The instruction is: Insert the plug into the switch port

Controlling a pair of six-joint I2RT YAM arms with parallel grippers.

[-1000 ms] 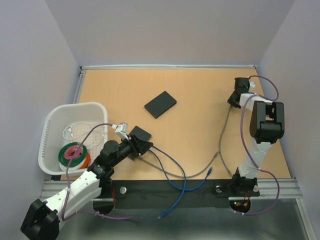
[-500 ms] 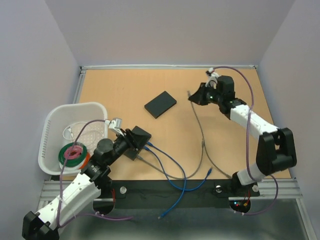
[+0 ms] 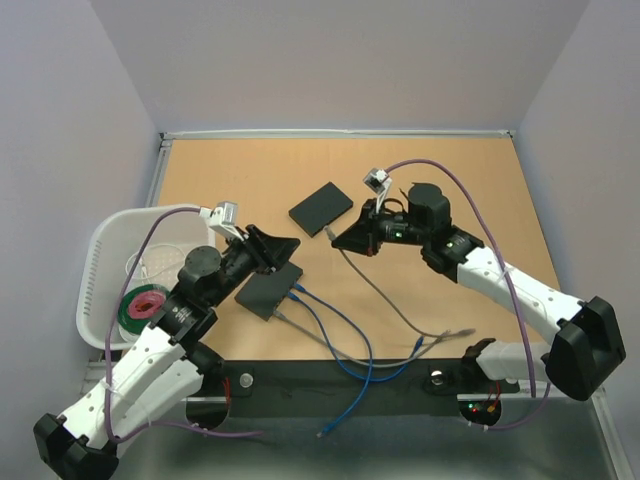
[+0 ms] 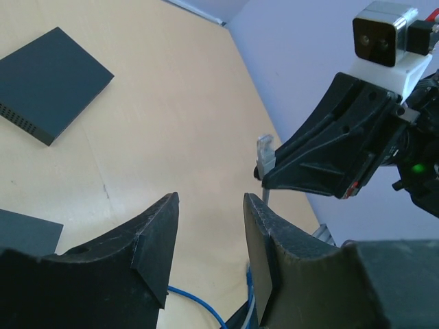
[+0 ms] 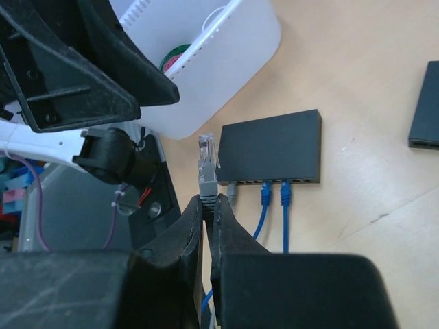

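The grey plug (image 5: 207,164) stands upright with its clear tip up, and my right gripper (image 5: 209,200) is shut on its boot. From above, the right gripper (image 3: 340,238) hovers at mid-table, and the plug's grey cable (image 3: 385,295) trails to the near edge. The black switch (image 3: 270,291) lies flat with its ports facing the near edge. Two blue plugs (image 5: 274,195) and one grey plug (image 5: 233,188) sit in those ports. My left gripper (image 4: 209,205) is open and empty, raised over the switch's far end (image 3: 283,247), a little left of the plug (image 4: 265,152).
A second black box (image 3: 321,208) lies farther back, just behind the right gripper. A white basket (image 3: 105,250) holding cable coils stands at the left edge. Blue cables (image 3: 345,345) loop from the switch towards the near rail.
My right arm has swung from the far right corner to mid-table, bringing the grey plug and cable with it. My left gripper has risen and shifted a little away from the switch.
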